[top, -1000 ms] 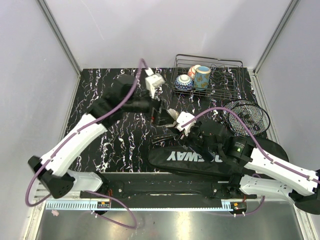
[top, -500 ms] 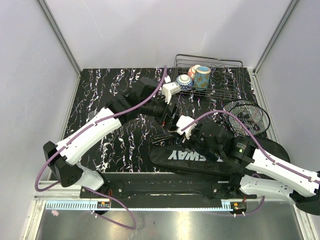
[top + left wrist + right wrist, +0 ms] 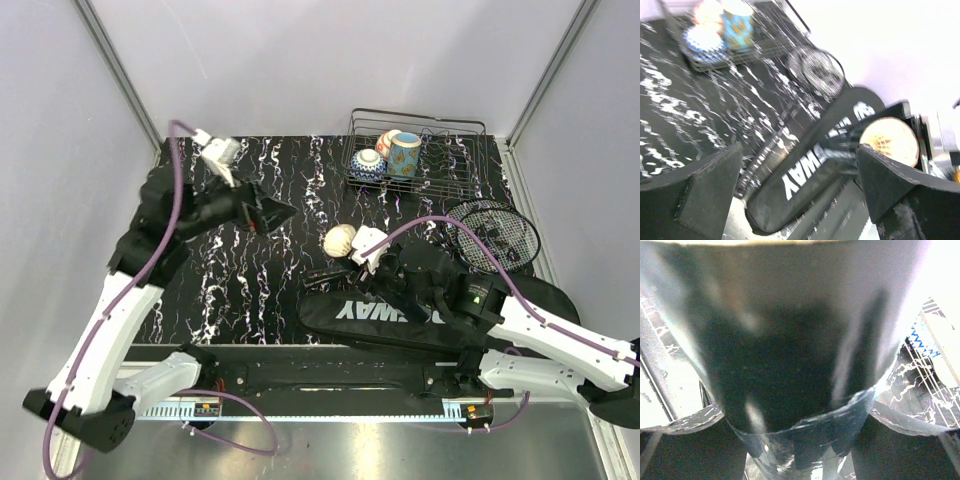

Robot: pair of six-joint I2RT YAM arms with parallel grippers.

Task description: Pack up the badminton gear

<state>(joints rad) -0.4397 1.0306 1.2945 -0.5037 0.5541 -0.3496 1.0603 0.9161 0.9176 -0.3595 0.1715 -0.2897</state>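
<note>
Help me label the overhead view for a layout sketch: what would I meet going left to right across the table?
left gripper → tube → cups → racket head

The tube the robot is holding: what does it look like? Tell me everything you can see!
The tube is round, dark and shiny, and it looks like see-through plastic. From above, its round end looks creamy white, so there may be a shuttlecock inside. The right end effector squeezes it from both sides and holds it near the far edge of the long black bag.
</note>
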